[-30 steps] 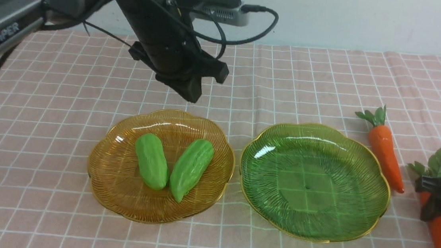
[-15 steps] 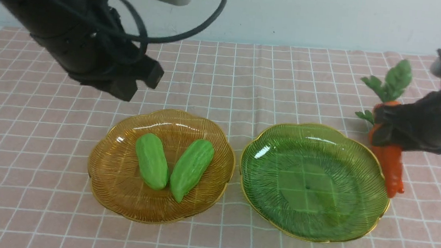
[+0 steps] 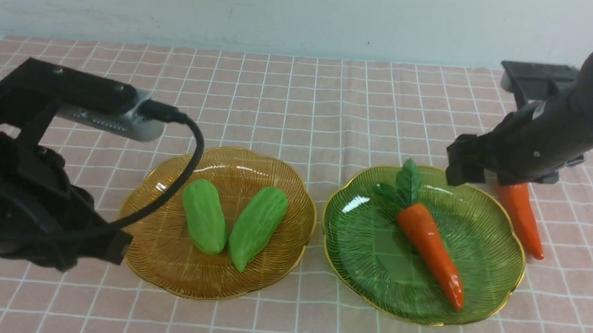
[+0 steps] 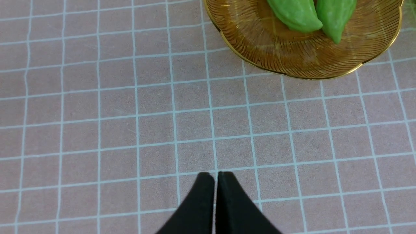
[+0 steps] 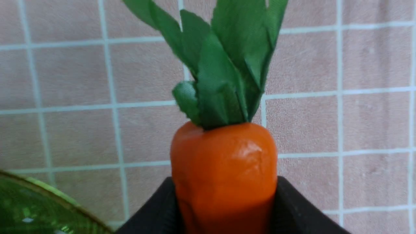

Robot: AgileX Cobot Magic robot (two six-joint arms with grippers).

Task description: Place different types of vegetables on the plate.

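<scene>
Two light-green gourds (image 3: 204, 224) (image 3: 257, 227) lie side by side on the amber plate (image 3: 158, 278). One orange carrot (image 3: 429, 242) lies on the green plate (image 3: 350, 284), leaves toward the back. A second carrot (image 3: 522, 218) lies on the cloth just right of that plate. My right gripper (image 3: 489, 175) is over its leafy end. In the right wrist view the gripper (image 5: 224, 182) has its black fingers pressed against both sides of this carrot (image 5: 224, 156). My left gripper (image 4: 211, 175) is shut and empty above bare cloth, front-left of the amber plate (image 4: 292, 61).
The pink checked cloth covers the table to the wall at the back. My left arm (image 3: 15, 190) with its camera cable fills the front left, close to the amber plate's rim. The green plate's rim (image 5: 32, 208) lies close beside the gripped carrot.
The right gripper carried a carrot over, left it on the green plate and moved onto the second carrot. The left arm swung from the back to the front left.
</scene>
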